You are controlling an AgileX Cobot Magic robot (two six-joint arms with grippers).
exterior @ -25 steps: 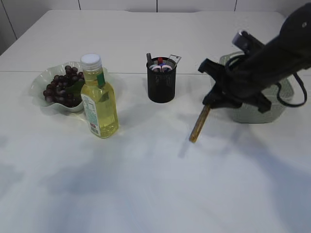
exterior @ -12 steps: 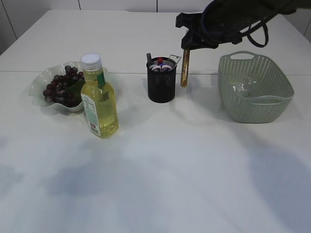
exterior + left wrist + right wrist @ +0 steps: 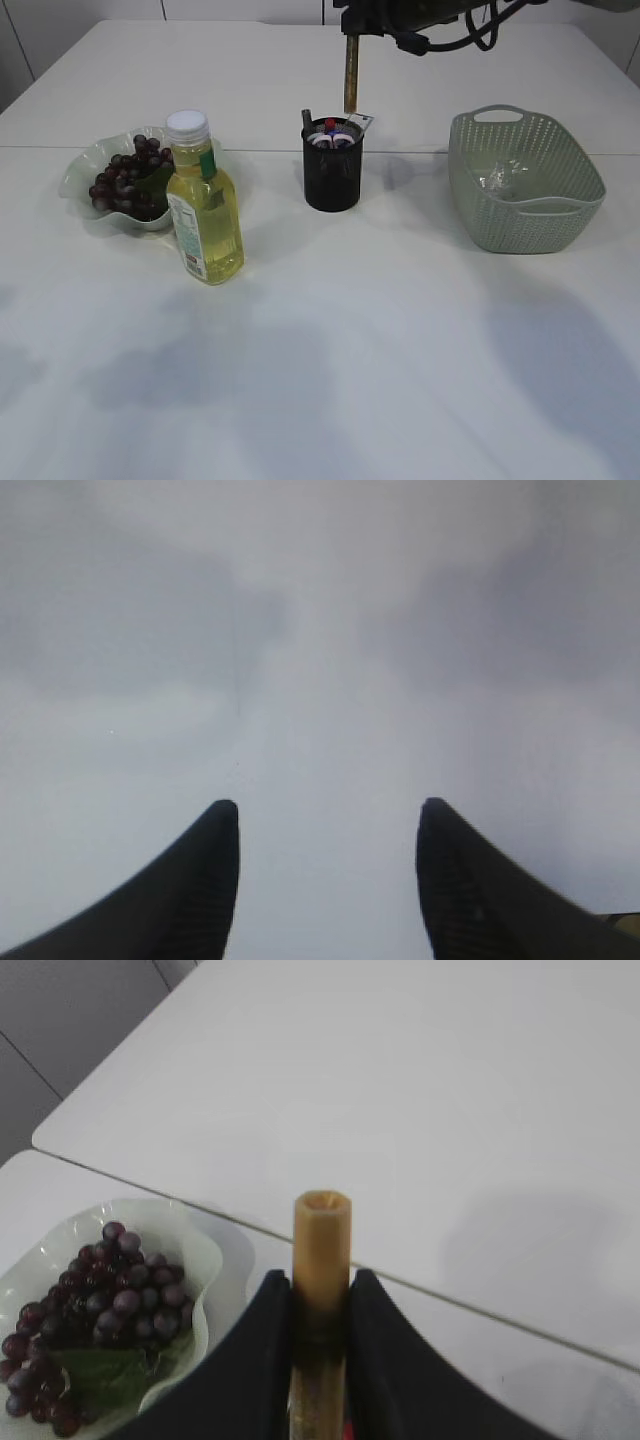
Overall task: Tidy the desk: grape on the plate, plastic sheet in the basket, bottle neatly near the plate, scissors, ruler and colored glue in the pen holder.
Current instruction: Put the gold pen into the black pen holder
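The right gripper (image 3: 318, 1310) clenches the glue (image 3: 351, 75) upright above the holder (image 3: 332, 165), so it can drop straight in. The left fingers (image 3: 200, 880) stand released, grasping nothing, over bare bench (image 3: 320, 630).

Even, diffuse overhead light fills the exterior view, leaving the white table (image 3: 330, 340) bright but mottled with broad, soft-edged grey shadows along its near edge and toward its right side, while the bottle (image 3: 204, 200) shows only a mild sheen and the whole picture is slightly soft. The left wrist view is dim, grey and washed out, the surface a blur of cloudy shadow patches and the two dark fingertips (image 3: 205, 880) at the bottom edge out of focus. The right wrist view is brighter and sharper, the grapes (image 3: 95, 1310) crisp, with a faint shadow across the tabletop toward its right edge.
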